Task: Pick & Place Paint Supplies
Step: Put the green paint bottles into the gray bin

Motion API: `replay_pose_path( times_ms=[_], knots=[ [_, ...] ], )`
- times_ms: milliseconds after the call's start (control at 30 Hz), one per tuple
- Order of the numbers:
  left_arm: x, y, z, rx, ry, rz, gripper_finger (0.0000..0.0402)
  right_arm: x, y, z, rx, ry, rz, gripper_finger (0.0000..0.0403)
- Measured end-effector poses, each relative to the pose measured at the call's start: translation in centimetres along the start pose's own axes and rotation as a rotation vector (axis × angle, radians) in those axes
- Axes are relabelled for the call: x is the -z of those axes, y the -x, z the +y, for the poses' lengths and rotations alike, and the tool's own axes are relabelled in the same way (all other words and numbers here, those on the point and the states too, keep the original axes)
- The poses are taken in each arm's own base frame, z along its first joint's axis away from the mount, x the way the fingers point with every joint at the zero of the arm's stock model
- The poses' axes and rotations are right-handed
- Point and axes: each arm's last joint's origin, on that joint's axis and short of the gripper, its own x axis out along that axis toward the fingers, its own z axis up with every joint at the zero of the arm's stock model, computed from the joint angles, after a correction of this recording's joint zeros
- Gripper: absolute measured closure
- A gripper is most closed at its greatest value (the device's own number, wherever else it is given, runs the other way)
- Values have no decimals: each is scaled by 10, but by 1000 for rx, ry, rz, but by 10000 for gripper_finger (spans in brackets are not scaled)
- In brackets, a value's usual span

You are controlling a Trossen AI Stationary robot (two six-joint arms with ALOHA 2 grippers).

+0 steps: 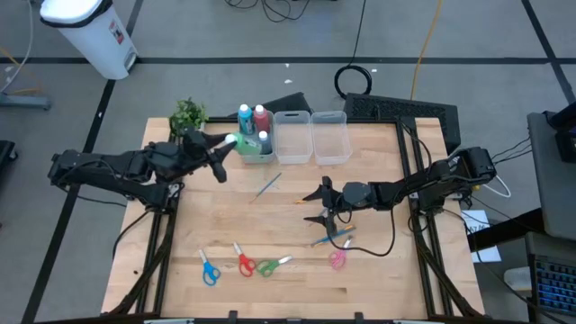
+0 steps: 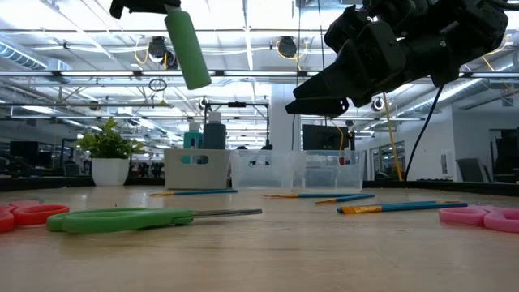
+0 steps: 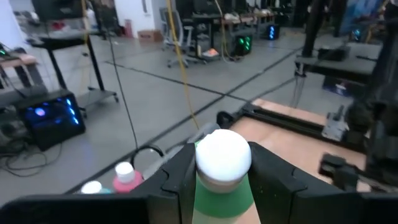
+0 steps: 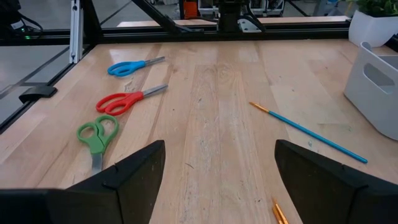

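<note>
My left gripper point(image 1: 223, 147) is shut on a green paint bottle point(image 3: 224, 196) with a white cap point(image 3: 222, 155), held high near the leftmost clear bin point(image 1: 256, 151). That bin holds a blue bottle point(image 1: 244, 117), a red one point(image 1: 261, 117) and a third bottle. My right gripper point(image 1: 321, 203) hovers open over mid-table with nothing between its fingers. Blue point(image 4: 134, 66), red point(image 4: 127, 99) and green scissors point(image 4: 96, 134) lie flat near the front edge, with pink scissors point(image 1: 338, 259) to their right. A thin blue brush point(image 1: 267, 185) lies at mid-table. My left gripper pinches the green bottle by its cap end between its two fingers point(image 3: 177, 177), one on each side. The bottle hangs down from the fingers, its white cap at the top. It is lifted clear, high above the table point(image 2: 188, 49), and tilted.
Two more clear bins point(image 1: 292, 137) point(image 1: 329, 137) stand right of the first at the table's far edge. A small potted plant point(image 1: 188, 114) stands at the far left. More brushes point(image 1: 331, 238) lie beneath my right gripper. Bare wood lies between the scissors and the bins.
</note>
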Motion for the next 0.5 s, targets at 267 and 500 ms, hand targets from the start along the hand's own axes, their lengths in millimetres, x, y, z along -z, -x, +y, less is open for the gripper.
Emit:
replay_pose_path(
  times_ms=[267, 500],
  knots=[
    [-12, 10, 3, -9, 5, -90, 279, 0, 0, 0, 0, 0, 0, 110],
    [-22, 19, 8, -85, -10, -172, 279, 0, 0, 0, 0, 0, -3, 110]
  ],
)
